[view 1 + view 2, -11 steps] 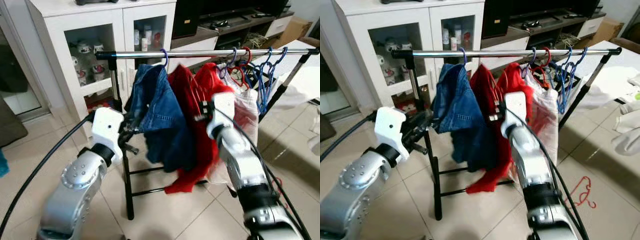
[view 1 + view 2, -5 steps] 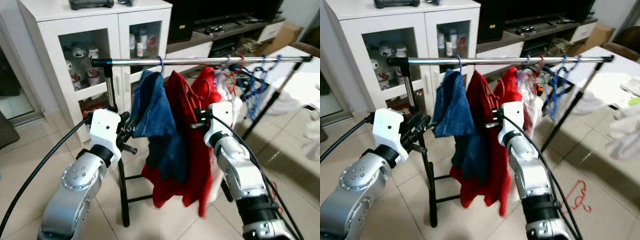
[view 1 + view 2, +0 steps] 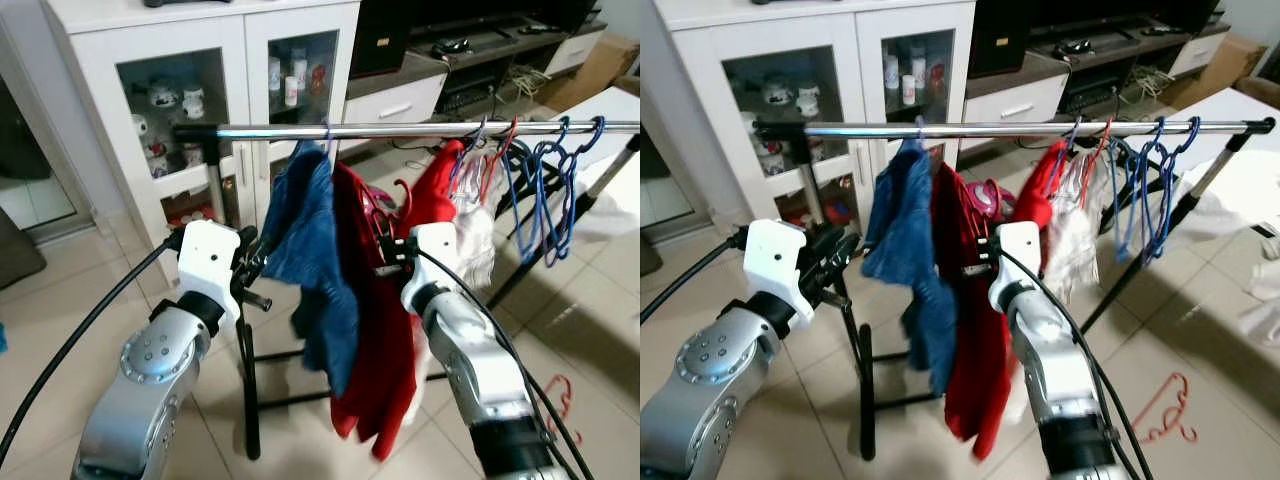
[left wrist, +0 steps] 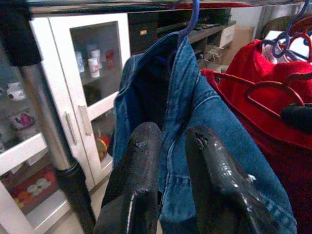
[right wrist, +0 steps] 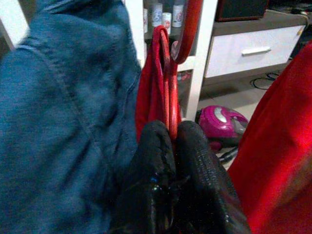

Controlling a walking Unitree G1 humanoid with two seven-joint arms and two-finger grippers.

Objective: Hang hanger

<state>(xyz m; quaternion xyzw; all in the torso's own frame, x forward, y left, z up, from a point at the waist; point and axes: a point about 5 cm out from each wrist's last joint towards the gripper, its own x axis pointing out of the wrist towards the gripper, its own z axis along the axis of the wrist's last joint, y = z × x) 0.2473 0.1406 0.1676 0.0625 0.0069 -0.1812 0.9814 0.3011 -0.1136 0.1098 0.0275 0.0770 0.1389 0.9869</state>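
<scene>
pale tile floor [image 3: 60, 290] runs under a garment rail [image 3: 420, 129], with a white glass-door cabinet [image 3: 150, 110] close behind it. a blue denim garment [image 3: 315, 240] hangs from the rail near its left end, and blue empty hangers [image 3: 545, 180] crowd the right end.

the right gripper [image 5: 168, 146] has its fingers pinched together on the red hanger [image 5: 165, 83], low on its wire where the strands meet. that hanger carries a red garment [image 3: 380, 340] that droops below the rail, just right of the denim. its hook is not clearly on the bar in these views, so i judge the hanging not yet done.

the left gripper [image 4: 168, 161] rests against the denim with its two fingers a little apart and nothing between them.

the hanger looks thin, stiff and light; the cloth on it is soft, will swing, and pulls the load down. the present hold near the neck seems the best place to steer the hook.

room on the bar lies between the denim's hook and the cluster at right, a fair gap. the denim touches the red cloth, so the lift may drag it. the rail's upright post [image 3: 215, 190] stands near the left arm.
</scene>
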